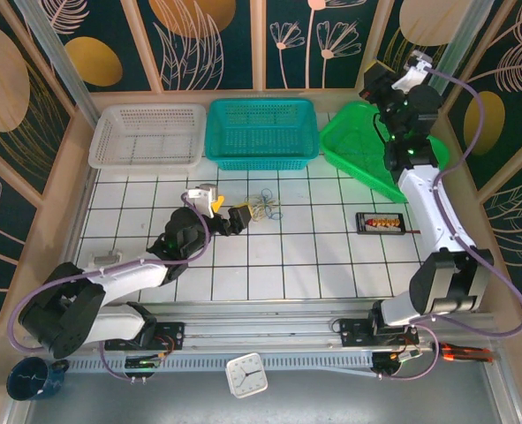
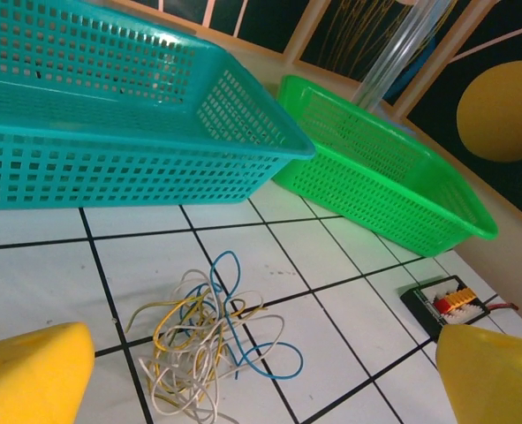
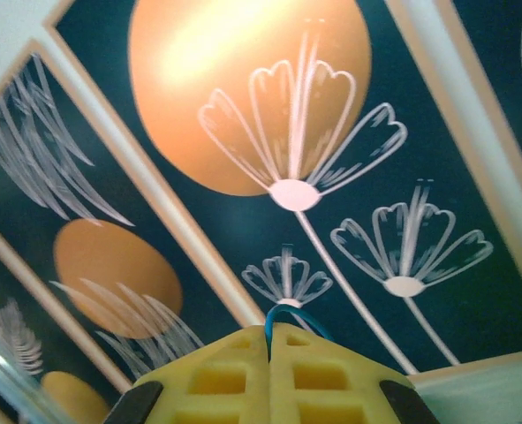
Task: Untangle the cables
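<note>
**Wide open at the wire nest, choosing a strand**

My left fingers (image 2: 35,375) stand wide apart, well above the worktop (image 1: 331,265), holding nothing. Just ahead of them lie the cables (image 2: 208,340), a loose nest of blue, tan-yellow and whitish wires. The nest sits midway between the worktop's left and right edges, nearer the far edge than the near one.

I judge the wires feather-light, thin and springy, so a pinch on the heap would drag the lot. The blue loop sticking out on the right looks the best hold, since it is one strand clear of the crossings.

Bare worktop lies all round the nest. A small black connector board (image 2: 450,305) sits well apart to the right. Beyond, the teal basket (image 2: 110,115) and the green basket (image 2: 375,168) wall the far edge.

My right fingers (image 3: 243,375) are pressed together, raised over the far right corner. A sliver of blue shows past their tips, and I cannot tell what it is.
</note>
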`<action>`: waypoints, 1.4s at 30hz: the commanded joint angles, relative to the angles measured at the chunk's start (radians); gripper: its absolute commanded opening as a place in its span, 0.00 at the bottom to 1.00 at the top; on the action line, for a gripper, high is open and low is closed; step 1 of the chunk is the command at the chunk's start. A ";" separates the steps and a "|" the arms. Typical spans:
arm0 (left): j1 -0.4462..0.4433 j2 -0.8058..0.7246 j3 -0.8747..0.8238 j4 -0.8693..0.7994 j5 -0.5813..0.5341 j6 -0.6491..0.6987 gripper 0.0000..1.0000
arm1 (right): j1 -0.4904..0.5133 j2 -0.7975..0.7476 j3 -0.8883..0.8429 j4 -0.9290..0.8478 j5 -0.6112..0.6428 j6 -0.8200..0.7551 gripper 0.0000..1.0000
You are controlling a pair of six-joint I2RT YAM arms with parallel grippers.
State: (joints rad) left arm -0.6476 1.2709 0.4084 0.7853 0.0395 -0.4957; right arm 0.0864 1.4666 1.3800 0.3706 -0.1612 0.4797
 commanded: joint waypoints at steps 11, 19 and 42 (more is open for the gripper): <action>-0.003 -0.034 0.036 -0.016 0.009 0.005 0.99 | 0.005 0.099 0.054 0.011 0.228 -0.224 0.00; -0.003 -0.054 0.036 -0.017 0.020 -0.007 0.99 | 0.010 0.098 -0.101 0.027 0.302 -0.209 0.00; -0.003 -0.118 0.007 -0.023 0.014 -0.035 0.99 | -0.030 0.277 -0.018 -0.277 0.545 -0.072 0.53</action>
State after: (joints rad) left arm -0.6476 1.1763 0.4191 0.7544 0.0463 -0.5102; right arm 0.0700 1.7241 1.3212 0.1810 0.3286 0.3634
